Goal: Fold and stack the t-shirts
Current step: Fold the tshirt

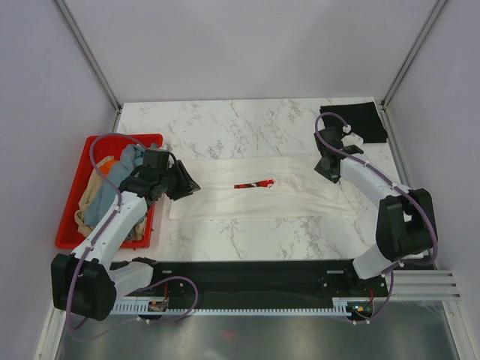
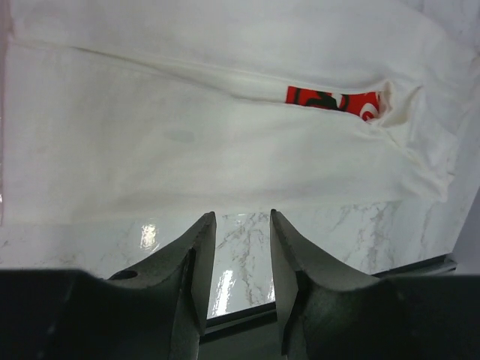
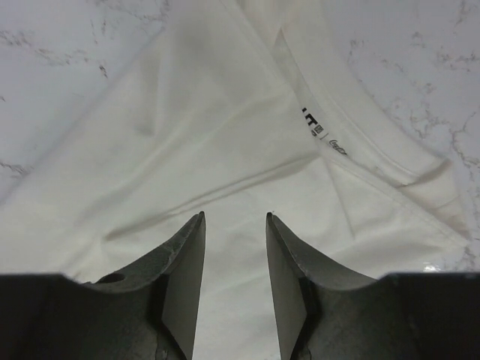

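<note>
A cream-white t-shirt [image 1: 300, 184] lies folded into a long strip across the middle of the table, with a sliver of its red print [image 1: 253, 184] showing. My left gripper [image 1: 191, 184] hovers at the strip's left end. In the left wrist view it [image 2: 242, 215] is open over bare marble just short of the cloth [image 2: 187, 142], and the print [image 2: 330, 99] lies further off. My right gripper [image 1: 324, 166] is at the right end. In the right wrist view it [image 3: 235, 216] is open above the shirt [image 3: 210, 135], near the collar label [image 3: 315, 127], with nothing between its fingers.
A black t-shirt [image 1: 356, 120] lies folded at the back right corner. At the left stands a red crate [image 1: 71, 225] holding grey-blue [image 1: 131, 159], orange [image 1: 109, 166] and tan [image 1: 90, 196] shirts. Walls enclose the table on three sides.
</note>
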You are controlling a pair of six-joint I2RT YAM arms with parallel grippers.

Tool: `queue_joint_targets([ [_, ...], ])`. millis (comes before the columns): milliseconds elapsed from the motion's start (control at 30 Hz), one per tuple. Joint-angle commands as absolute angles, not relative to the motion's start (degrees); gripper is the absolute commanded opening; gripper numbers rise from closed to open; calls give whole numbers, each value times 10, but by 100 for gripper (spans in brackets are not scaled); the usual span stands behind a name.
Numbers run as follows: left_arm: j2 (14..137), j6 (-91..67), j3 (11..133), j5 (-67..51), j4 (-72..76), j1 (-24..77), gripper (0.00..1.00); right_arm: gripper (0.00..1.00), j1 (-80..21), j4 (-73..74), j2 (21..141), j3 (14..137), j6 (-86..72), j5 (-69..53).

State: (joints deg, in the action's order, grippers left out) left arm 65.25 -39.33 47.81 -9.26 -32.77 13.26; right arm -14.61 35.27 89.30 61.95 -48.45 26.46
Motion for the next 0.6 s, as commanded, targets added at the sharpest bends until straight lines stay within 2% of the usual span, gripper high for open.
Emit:
queue_joint_targets([
  [0,635,-344,517,-162,-321,134,43,46,-144,420,942,684,-647,275],
  [100,650,-317,523,-177,-321,134,43,49,-145,487,991,736,-736,272],
  [300,686,-336,505,-191,-319,133,43,55,-144,498,1022,737,-833,277],
  [567,661,-324,516,-145,-320,134,43,57,-143,472,1109,779,-786,308],
])
